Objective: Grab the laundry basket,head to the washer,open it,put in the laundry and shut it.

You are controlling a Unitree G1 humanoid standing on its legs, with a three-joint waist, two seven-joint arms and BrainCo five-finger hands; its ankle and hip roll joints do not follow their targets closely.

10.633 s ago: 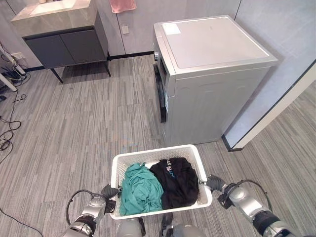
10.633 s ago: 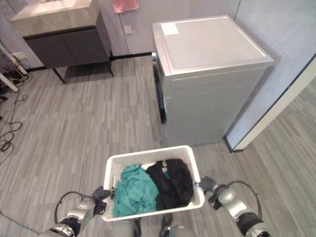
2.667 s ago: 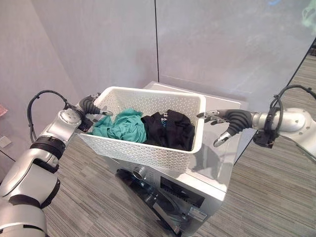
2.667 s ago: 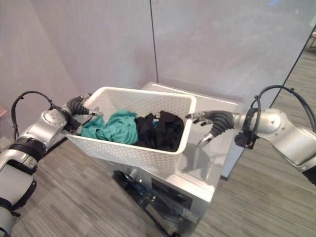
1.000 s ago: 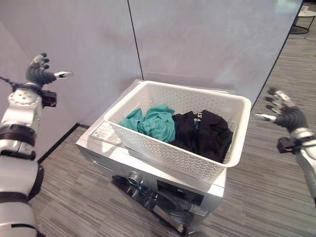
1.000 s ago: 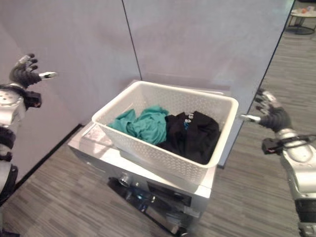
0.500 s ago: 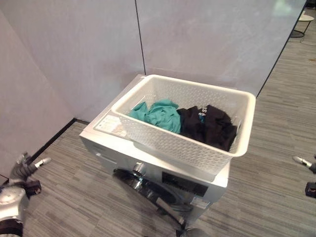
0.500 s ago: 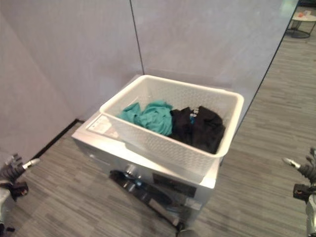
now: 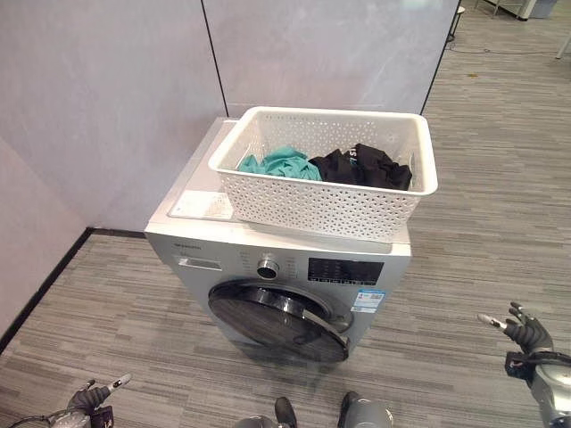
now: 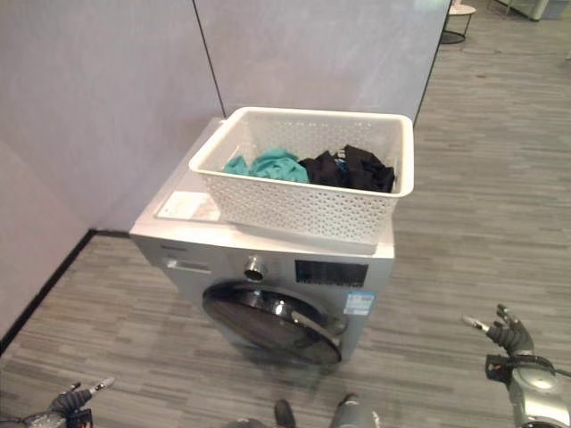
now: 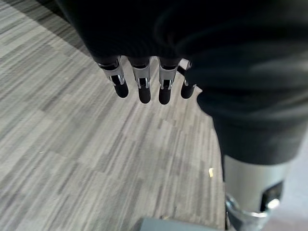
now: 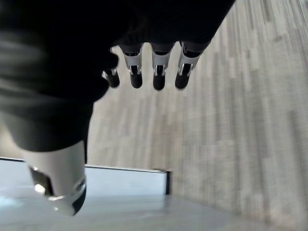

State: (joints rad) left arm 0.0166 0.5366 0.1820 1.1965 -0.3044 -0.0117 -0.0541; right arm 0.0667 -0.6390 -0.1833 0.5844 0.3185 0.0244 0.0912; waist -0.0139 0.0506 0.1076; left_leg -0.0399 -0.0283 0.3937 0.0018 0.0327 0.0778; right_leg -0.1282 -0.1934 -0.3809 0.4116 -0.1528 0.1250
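Washer door sits low, dead ahead; left hand and right hand both open, roughly equidistant.

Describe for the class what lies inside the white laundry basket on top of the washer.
Inside the laundry basket lie a crumpled teal garment and a black garment side by side. The basket's floor beneath them is covered.

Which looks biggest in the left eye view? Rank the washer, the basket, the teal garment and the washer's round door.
1. Silver front-loading washer.
2. White perforated plastic laundry basket.
3. Dark round glass washer door.
4. Crumpled teal garment.

The garment sits partly hidden in the basket, so its true size is unsure.
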